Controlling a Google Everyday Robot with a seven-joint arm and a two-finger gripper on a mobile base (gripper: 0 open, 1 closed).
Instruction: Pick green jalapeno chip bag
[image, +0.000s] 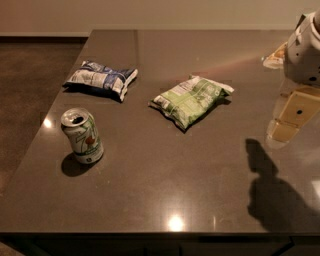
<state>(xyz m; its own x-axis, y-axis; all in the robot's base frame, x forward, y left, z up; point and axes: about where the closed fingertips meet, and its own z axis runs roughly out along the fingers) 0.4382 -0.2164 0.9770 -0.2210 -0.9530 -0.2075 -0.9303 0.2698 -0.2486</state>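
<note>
The green jalapeno chip bag (191, 100) is a crinkled light-green and white bag. It lies flat near the middle of the dark table (165, 185), angled from lower left to upper right. My gripper (287, 127) hangs at the right edge of the view below the white arm housing (304, 50). It is well to the right of the bag and apart from it, and nothing shows in it. Its shadow (272, 192) falls on the table at the lower right.
A blue-and-white chip bag (101, 78) lies at the back left. An opened green-and-white soda can (82, 136) stands upright at the front left. The table's left edge borders dark carpet (30, 80). A wall runs along the back.
</note>
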